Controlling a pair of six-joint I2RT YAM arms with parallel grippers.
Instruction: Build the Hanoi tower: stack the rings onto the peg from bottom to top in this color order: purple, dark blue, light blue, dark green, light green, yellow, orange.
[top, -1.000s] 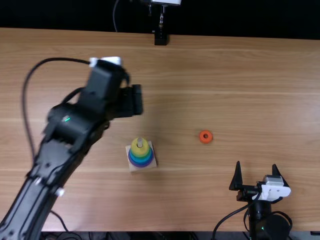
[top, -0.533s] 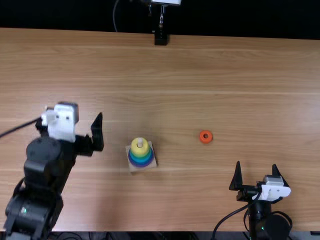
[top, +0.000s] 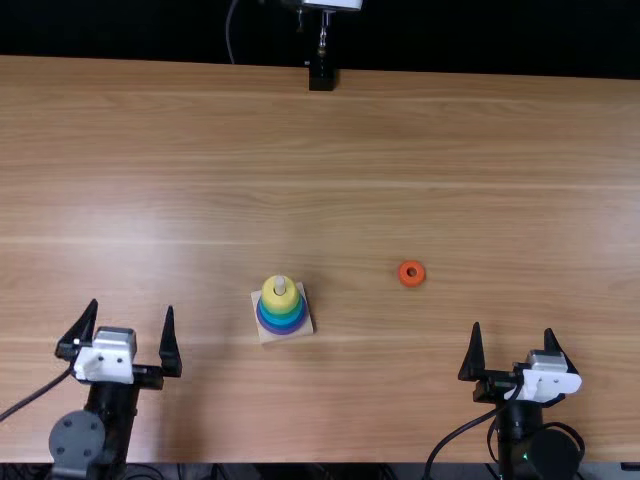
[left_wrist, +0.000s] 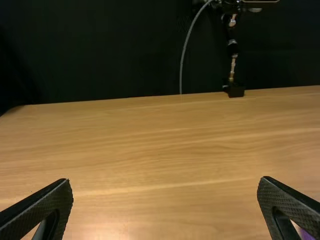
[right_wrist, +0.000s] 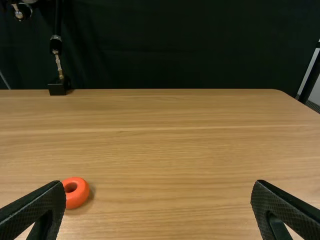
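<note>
I'm looking down on a table (top: 200, 140) of light brown wood, its smooth surface streaked with long, pale grain. Both tools have flat, black, tapering fingers; up close in the wrist views, the inner faces have a fine, woven-looking texture. Each carries a hard white piece behind the fingers.

My left tool (top: 132, 307) is released, its fingers spread wide with nothing held between them. My right tool (top: 513, 328) is likewise parted and holding nothing.

To the right of the left tool, roughly level with its tips and well apart from them, stands the ring stack (top: 281, 312). It sits on a flat, square base (top: 272, 338) of pale wood, turned slightly askew. The rings are rounded, wider at the bottom and narrower toward the top: a deep blue-purple band lowest, then light blue, then teal green, with the yellow ring (top: 279, 301) uppermost. I can't separate every shade in the lower bands. The pale, blunt tip of the peg (top: 280, 283) pokes up through the yellow ring.

The orange ring (top: 411, 281) lies flat on the wood, off the peg, ahead and to the left of the right tool. It is a small, plump doughnut with a smooth surface and a round hole, and it touches neither tool.
</note>
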